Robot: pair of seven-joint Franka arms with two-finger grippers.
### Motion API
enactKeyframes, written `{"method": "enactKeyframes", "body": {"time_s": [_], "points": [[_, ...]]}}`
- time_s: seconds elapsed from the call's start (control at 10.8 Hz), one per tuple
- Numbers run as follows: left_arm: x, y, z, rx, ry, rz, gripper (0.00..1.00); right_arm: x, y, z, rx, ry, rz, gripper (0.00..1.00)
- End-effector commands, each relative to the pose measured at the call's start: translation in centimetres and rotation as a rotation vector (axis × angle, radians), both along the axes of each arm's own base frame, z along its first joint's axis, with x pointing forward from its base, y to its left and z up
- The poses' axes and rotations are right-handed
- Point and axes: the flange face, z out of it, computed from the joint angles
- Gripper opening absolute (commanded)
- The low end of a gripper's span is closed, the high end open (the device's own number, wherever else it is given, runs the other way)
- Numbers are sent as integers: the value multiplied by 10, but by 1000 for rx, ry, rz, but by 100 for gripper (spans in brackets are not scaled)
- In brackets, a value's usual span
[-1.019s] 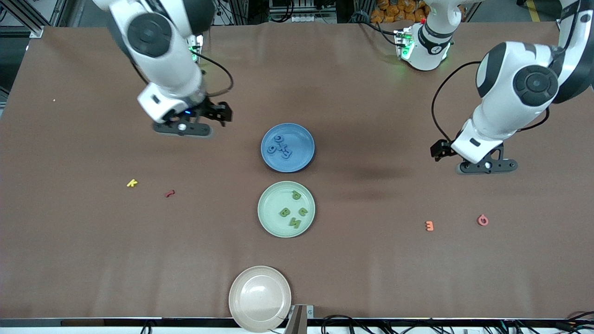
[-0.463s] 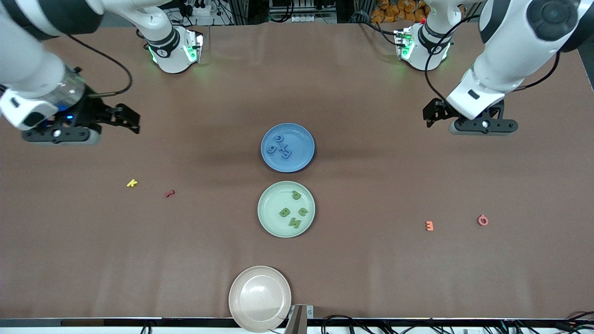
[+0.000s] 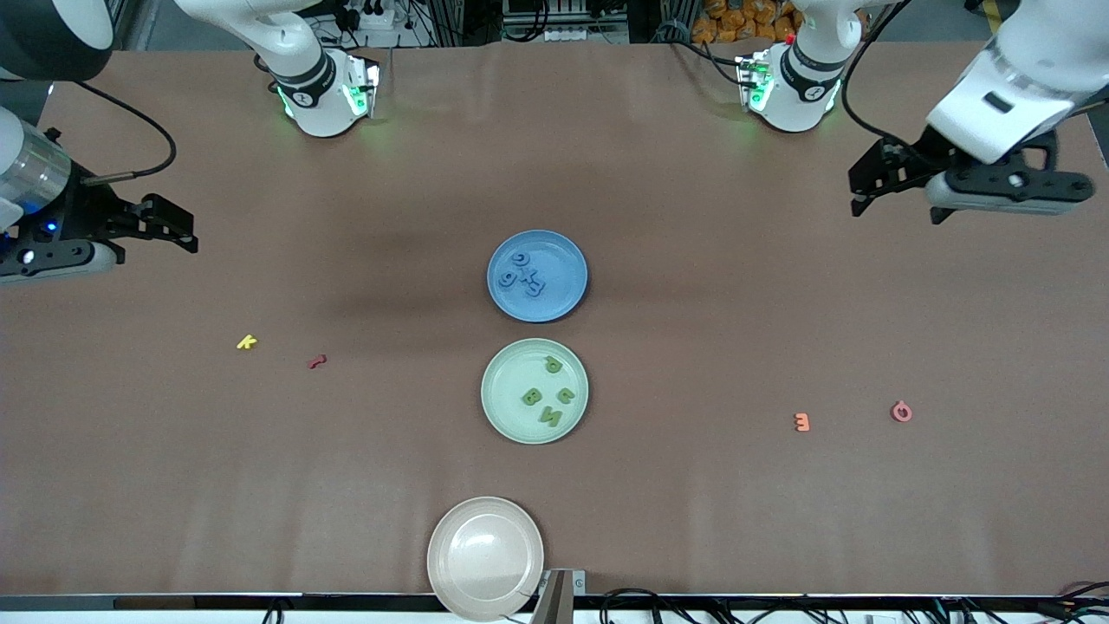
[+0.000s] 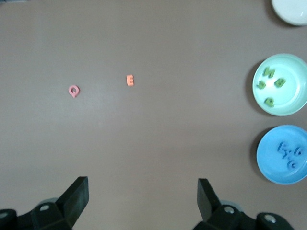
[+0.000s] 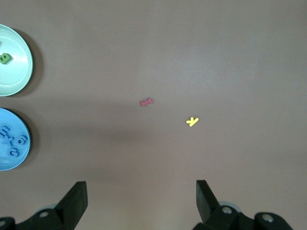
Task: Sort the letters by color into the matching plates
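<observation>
Several blue letters lie in the blue plate. Several green letters lie in the pale green plate, which is nearer the front camera. Both plates show in the left wrist view, blue and green, and in the right wrist view, blue and green. My left gripper is open and empty, high over the left arm's end of the table; its own view shows bare table between the jaws. My right gripper is open and empty over the right arm's end.
A beige plate sits at the table's near edge. A yellow piece and a red piece lie toward the right arm's end. An orange piece and a pink piece lie toward the left arm's end.
Both arms have swung outward from the middle. The right gripper went from beside the blue plate to the right arm's end; the left gripper moved toward its end. The letters stayed put.
</observation>
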Motion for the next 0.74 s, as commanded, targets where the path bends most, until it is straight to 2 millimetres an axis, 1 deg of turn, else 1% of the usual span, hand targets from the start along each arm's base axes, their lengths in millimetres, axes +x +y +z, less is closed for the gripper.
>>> {"method": "enactKeyframes", "body": {"time_s": [0.0, 0.19, 0.37, 0.46, 0.65], "points": [[16, 8, 17, -13, -16, -3, 100, 5, -1, 14, 4, -32, 5, 100], [19, 12, 12, -1, -9, -1, 100, 7, -2, 25, 6, -58, 0, 100], [25, 32, 9, -3, -4, 25, 100, 8, -15, 49, 6, -103, -18, 100], [26, 36, 9, -3, -2, 31, 100, 7, -17, 52, 6, -103, -22, 100], [27, 36, 5, -5, 5, 38, 100, 7, -12, 53, 8, -105, -18, 100]]}}
